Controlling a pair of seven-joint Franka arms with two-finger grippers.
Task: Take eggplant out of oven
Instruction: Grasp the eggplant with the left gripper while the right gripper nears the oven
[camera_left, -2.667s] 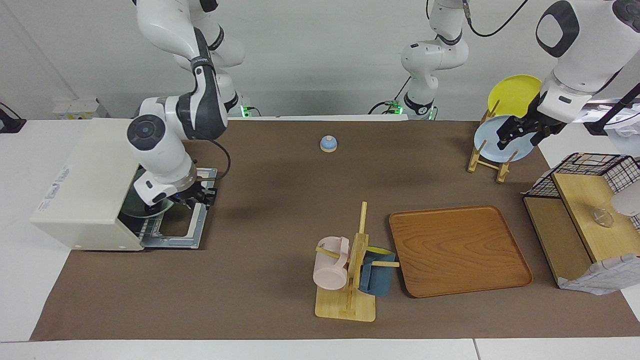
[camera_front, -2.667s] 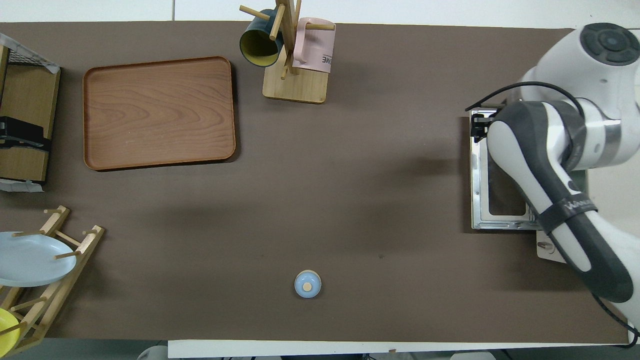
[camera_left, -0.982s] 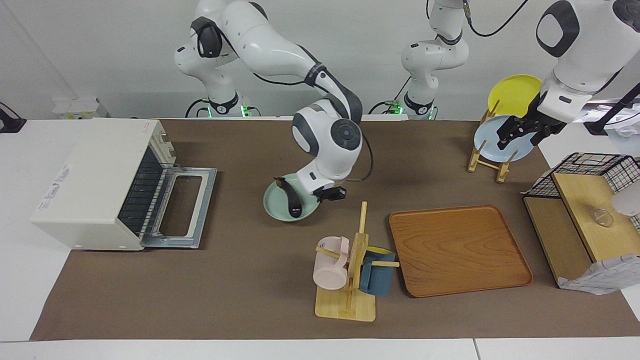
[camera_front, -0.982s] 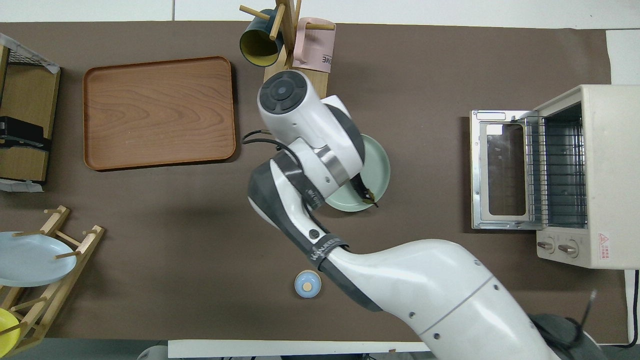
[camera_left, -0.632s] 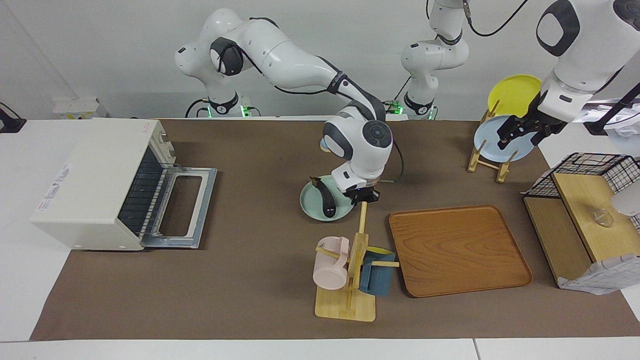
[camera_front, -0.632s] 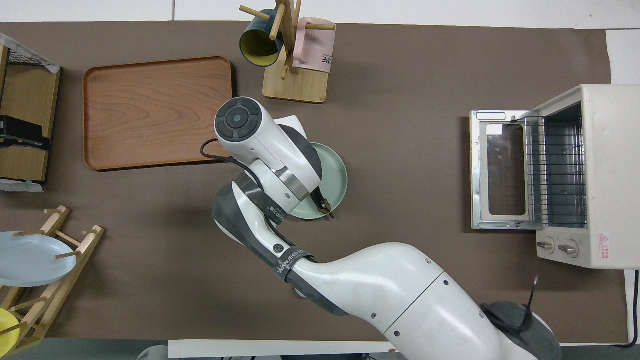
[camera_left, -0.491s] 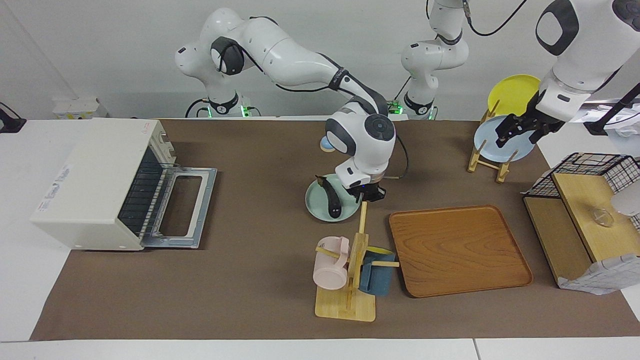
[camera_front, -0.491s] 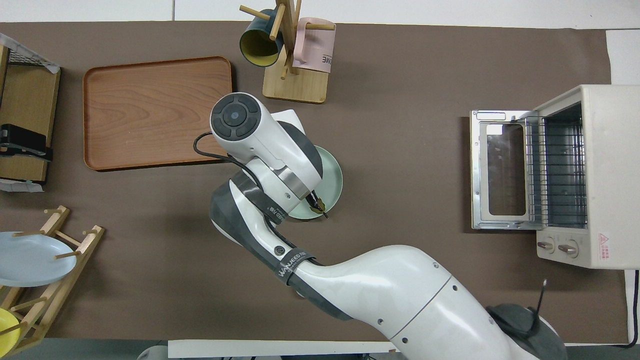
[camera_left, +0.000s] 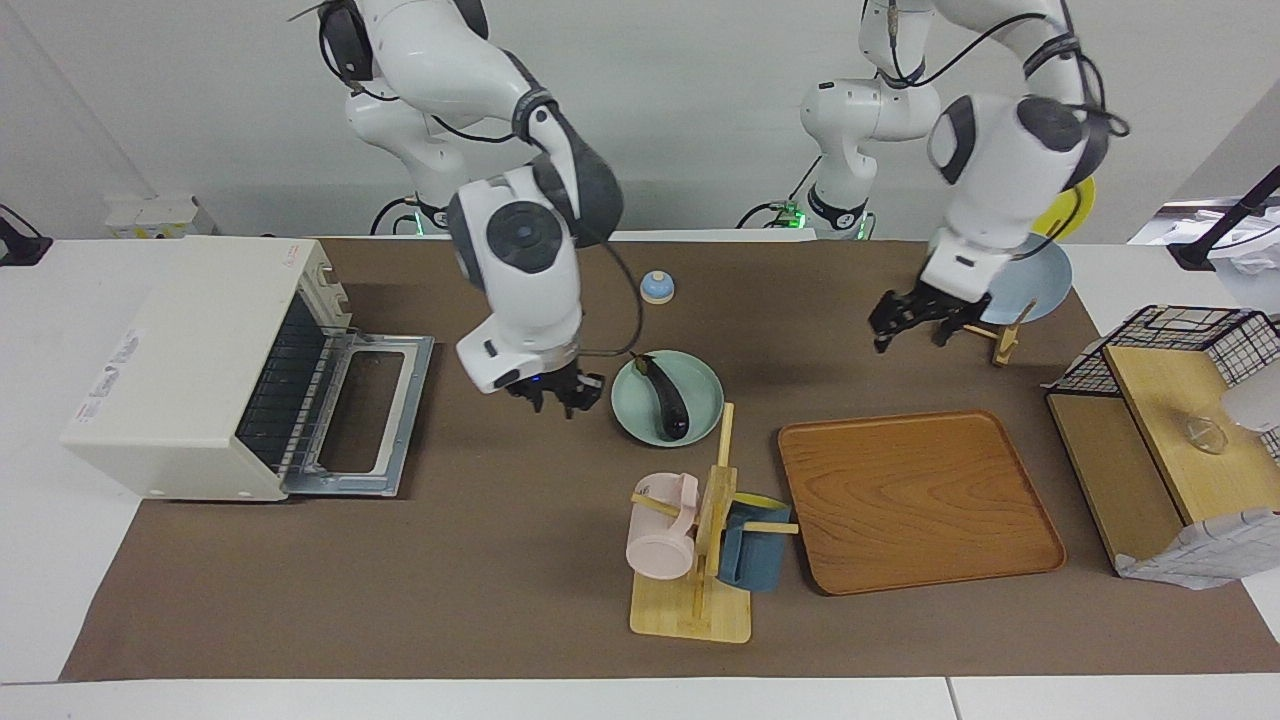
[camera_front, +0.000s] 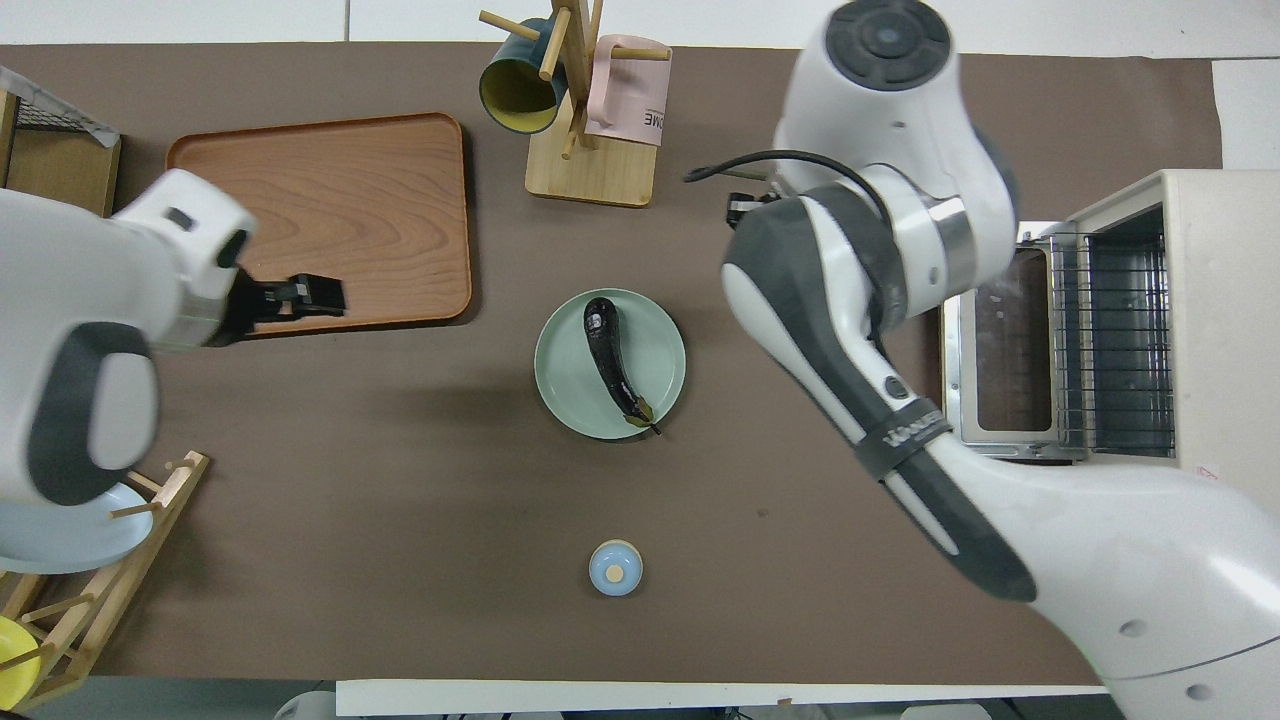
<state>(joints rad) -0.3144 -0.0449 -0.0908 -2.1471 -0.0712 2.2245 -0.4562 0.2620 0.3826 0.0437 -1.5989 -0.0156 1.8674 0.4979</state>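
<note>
- Now out on the brown mat, the eggplant (camera_left: 667, 398) lies on a pale green plate (camera_left: 701, 385) near the middle of the table, its greenish stem pointing toward the robots.
- At the right arm's end of the table stands the oven (camera_left: 190, 365), cream-white, with its door (camera_left: 372, 415) folded down flat and the wire rack (camera_front: 1125, 345) showing inside; a red warning label near its knobs is too small to read.
- Over the mat between the oven door and the plate, the right gripper (camera_left: 556, 396) hangs with its fingers a little apart and nothing between them; it is just beside the plate and clear of it.
- Up in the air, the left gripper (camera_left: 912, 322) hovers over the mat near the wooden tray (camera_left: 915, 500), jaws spread and holding nothing.
- Farther from the robots than the plate, a wooden mug tree (camera_left: 705, 545) carries a pink mug (camera_left: 660, 528) and a dark blue mug (camera_left: 755, 550); the pink mug bears printed lettering of which only the ending "ME" reads in the overhead view.
- Nearer to the robots than the plate sits a small blue bell (camera_left: 657, 287).
- At the left arm's end, a wooden dish rack (camera_front: 105, 560) holds a light blue plate (camera_left: 1040, 280) and a yellow plate (camera_front: 15, 675).
</note>
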